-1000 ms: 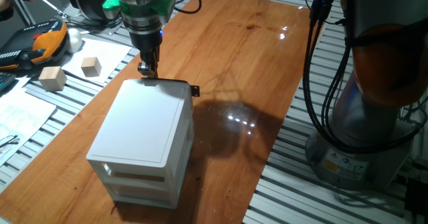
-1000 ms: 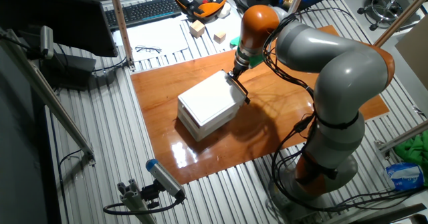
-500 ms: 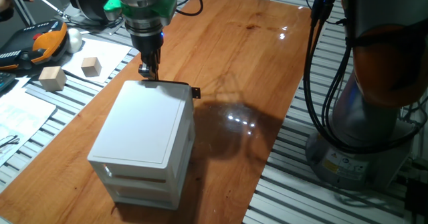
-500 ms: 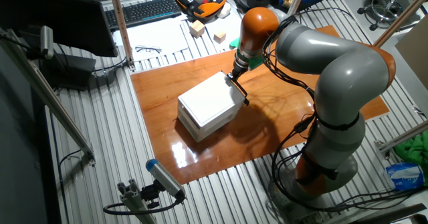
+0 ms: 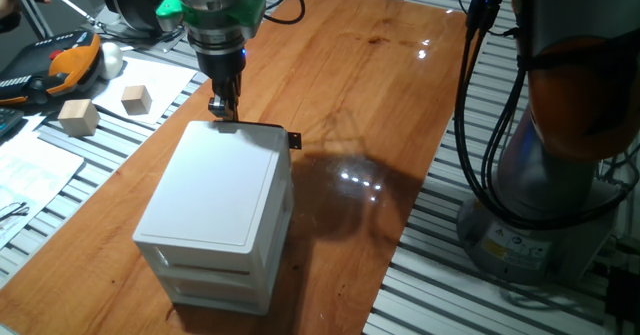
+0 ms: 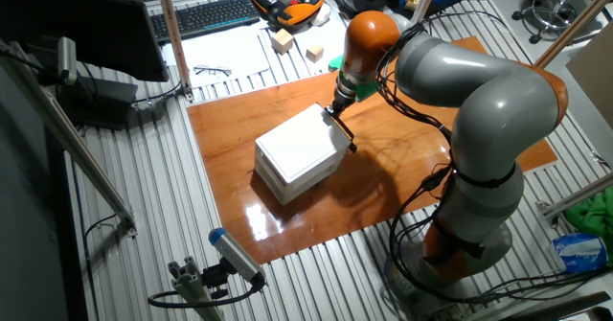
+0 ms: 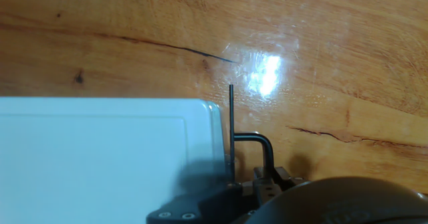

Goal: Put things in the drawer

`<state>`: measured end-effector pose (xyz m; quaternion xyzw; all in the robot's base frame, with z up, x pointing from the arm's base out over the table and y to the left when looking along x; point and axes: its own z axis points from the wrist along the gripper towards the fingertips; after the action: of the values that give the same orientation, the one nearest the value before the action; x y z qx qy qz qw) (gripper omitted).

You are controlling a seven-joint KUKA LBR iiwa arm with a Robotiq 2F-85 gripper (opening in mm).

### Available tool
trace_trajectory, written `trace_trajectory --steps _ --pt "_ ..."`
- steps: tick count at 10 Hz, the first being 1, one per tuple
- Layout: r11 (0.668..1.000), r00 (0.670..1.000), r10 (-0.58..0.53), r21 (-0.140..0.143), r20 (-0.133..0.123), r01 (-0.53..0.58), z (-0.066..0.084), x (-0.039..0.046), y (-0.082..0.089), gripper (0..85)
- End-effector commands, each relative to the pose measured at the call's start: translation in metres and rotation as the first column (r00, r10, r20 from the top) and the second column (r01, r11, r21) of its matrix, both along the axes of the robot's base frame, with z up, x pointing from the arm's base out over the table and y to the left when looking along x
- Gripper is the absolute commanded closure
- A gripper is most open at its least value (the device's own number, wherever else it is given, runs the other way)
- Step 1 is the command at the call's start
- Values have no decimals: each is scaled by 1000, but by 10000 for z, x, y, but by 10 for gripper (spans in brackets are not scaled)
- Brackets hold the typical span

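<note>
The gripper (image 5: 221,110) hangs upper left of centre in one fixed view, fingers pointing straight down and drawn in narrow, tips at the back edge of a white cabinet (image 5: 215,190). The fingers seem to be clamped on something thin; the hand view shows just dark hardware along the bottom edge. Right at the tips is the thin black front of the drawer (image 5: 262,126), the cabinet's top level, with a small black handle poking out at its right end. The drawer looks shut or nearly shut, with no gap showing its inside. The tiny cube is not visible in any view, so its place cannot be told. Two larger wooden blocks (image 5: 78,117) lie well apart at the left edge, off the wooden table (image 5: 350,65). Over the last second very little has changed: the gripper has stayed at the drawer front, and the cabinet's near corner has crept slightly to the right in the frame. That suggests the whole cabinet is sliding rather than the drawer opening, but the drawer has also been pushed further in.
</note>
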<state>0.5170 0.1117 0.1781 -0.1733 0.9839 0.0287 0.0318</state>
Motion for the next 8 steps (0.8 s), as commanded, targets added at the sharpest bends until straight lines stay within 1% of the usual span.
trace_trajectory --steps 1,3,6,8 --pt "1000 1000 0 0 0 0 -4 -8 6 850" --pt "1000 1000 7 1 5 -7 -15 -29 24 850" --pt "1000 999 28 -8 17 -28 -24 -37 32 850" --pt "999 999 37 -7 14 -37 -30 -40 36 850"
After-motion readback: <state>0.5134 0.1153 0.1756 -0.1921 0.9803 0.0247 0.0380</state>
